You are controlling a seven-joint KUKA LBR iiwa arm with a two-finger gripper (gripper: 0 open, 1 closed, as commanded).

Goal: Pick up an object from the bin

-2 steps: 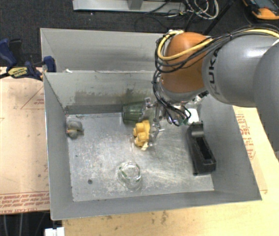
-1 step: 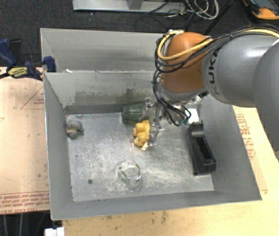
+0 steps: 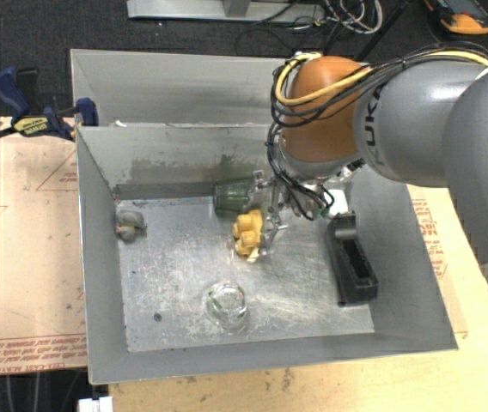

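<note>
Camera view: bin [image 3: 175,260] holds five singles: yellow lump [image 3: 247,233], green cylinder [image 3: 232,198], clear cup [image 3: 227,304], black box [image 3: 352,263], grey piece [image 3: 129,223]; gripper [image 3: 269,221] beside the lump, grip unreadable

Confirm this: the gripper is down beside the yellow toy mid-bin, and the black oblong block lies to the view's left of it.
One point is wrong: the camera view shows the black oblong block to the view's right of the yellow toy, not its left. The gripper is indeed down beside that toy mid-bin.
</note>
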